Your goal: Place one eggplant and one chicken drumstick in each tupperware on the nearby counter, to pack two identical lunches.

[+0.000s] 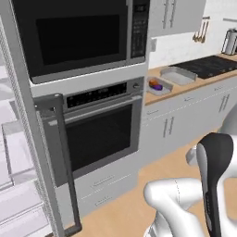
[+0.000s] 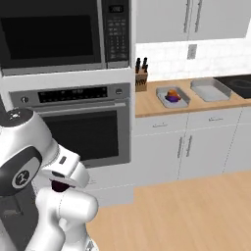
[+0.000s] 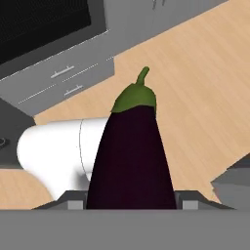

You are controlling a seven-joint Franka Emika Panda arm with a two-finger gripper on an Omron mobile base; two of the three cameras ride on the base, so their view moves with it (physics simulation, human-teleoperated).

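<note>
Now my jaws clamped on eggplant (image 3: 132,156), stem pointing forward; emptier tupperware (image 2: 211,90) far off on surface (image 2: 147,106), ahead-right.

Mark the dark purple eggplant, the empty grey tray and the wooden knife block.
dark purple eggplant (image 3: 131,161), hand view, mid-body.
empty grey tray (image 2: 221,94), right base view, right rim.
wooden knife block (image 2: 141,82), right base view, front face.

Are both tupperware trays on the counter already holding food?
No. In the right base view the left tupperware holds a purple and an orange item, while the right tupperware on the counter looks bare.
</note>
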